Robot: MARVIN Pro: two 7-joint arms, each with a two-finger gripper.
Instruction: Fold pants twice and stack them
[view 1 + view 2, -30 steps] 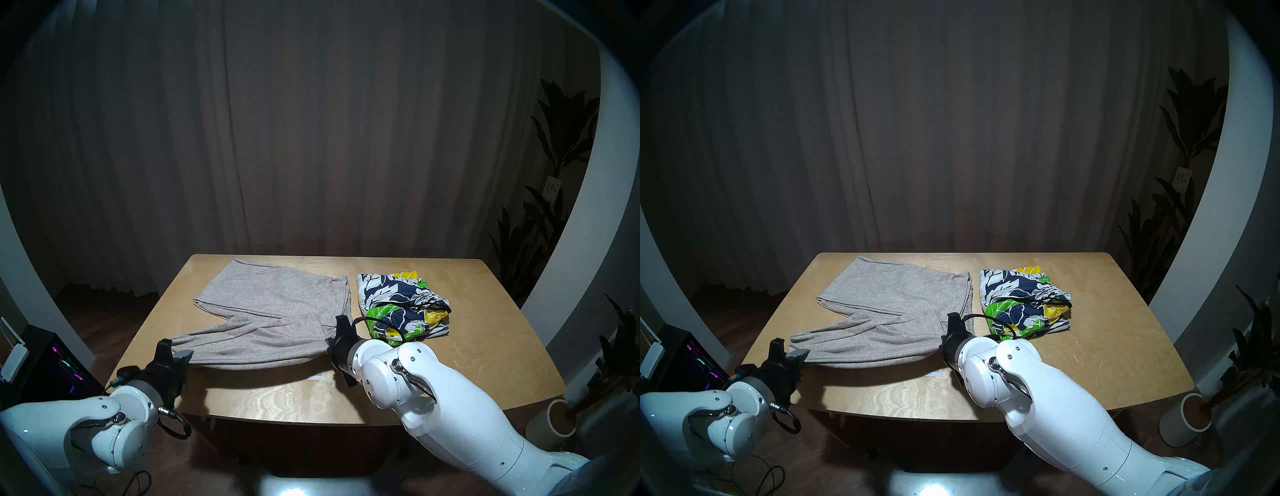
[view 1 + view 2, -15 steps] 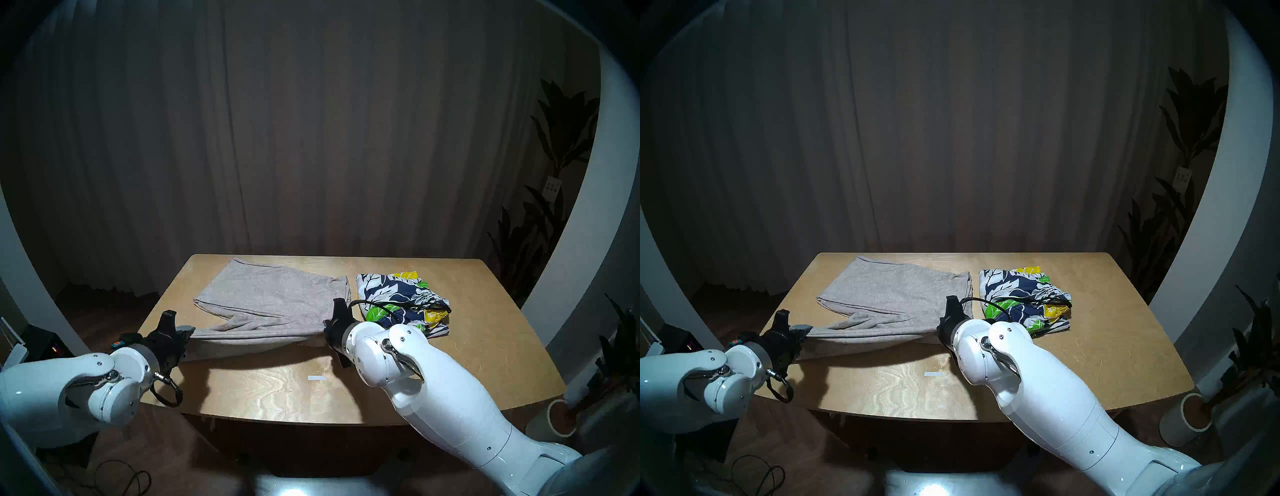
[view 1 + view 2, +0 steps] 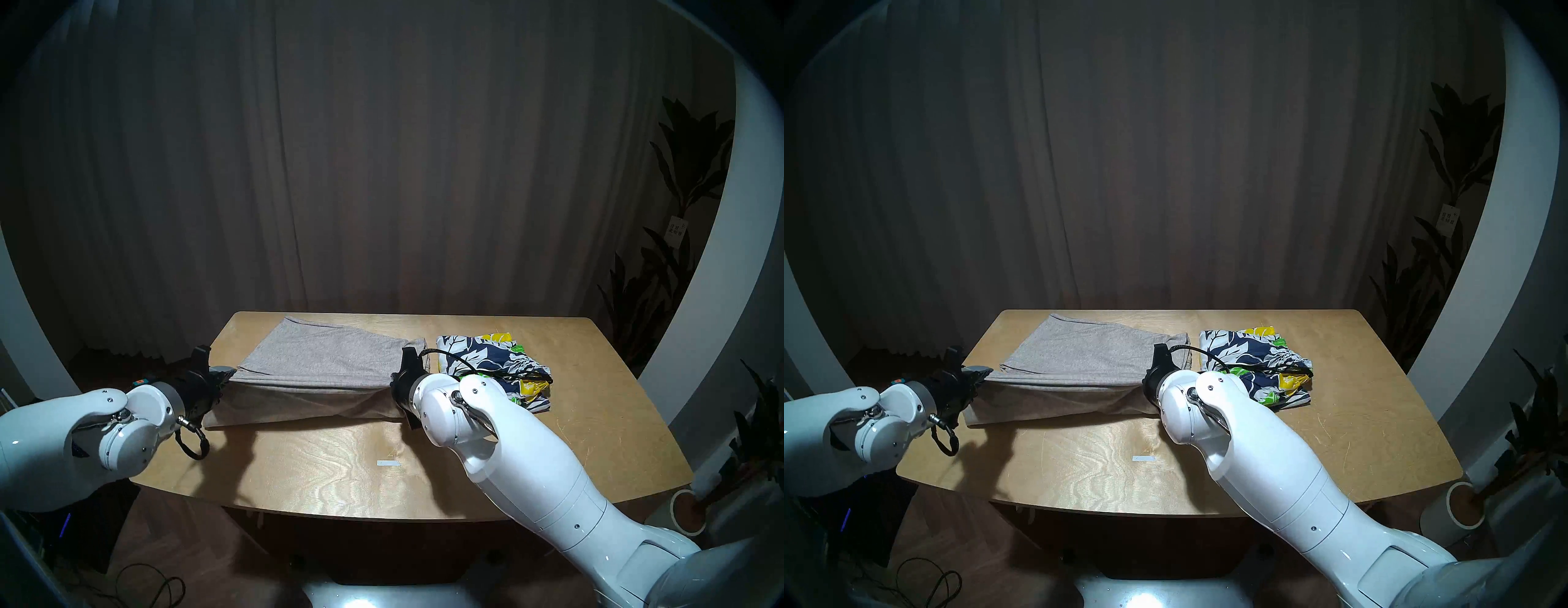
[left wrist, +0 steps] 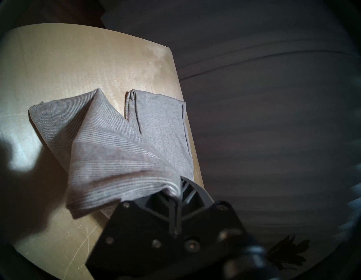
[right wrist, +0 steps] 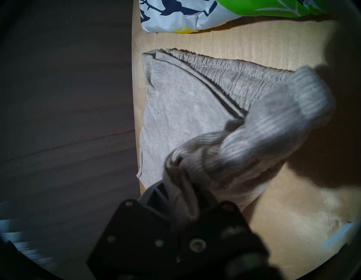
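Folding the grey pants (image 3: 322, 361) lengthwise: left claw (image 3: 225, 373) clenched on the near leg's cuff, right claw (image 3: 396, 379) clenched on its waistband end, lifted beside the floral shorts (image 3: 492, 365) on the desk (image 3: 339, 479). Next move, by my reading: carry this leg onto the far leg, edges aligned, then release.

No readable text anywhere. Small tag (image 3: 675, 231) hangs on the plant (image 3: 687, 170) at right, print too small to read. White strip (image 3: 388, 463) on the table (image 3: 594, 424) near its front edge looks blank.

Ribbed, matt grey-beige knit pants (image 3: 322, 361) and smooth printed floral shorts (image 3: 488, 356) on a lightly glossy, scratched plywood counter (image 3: 594, 424).
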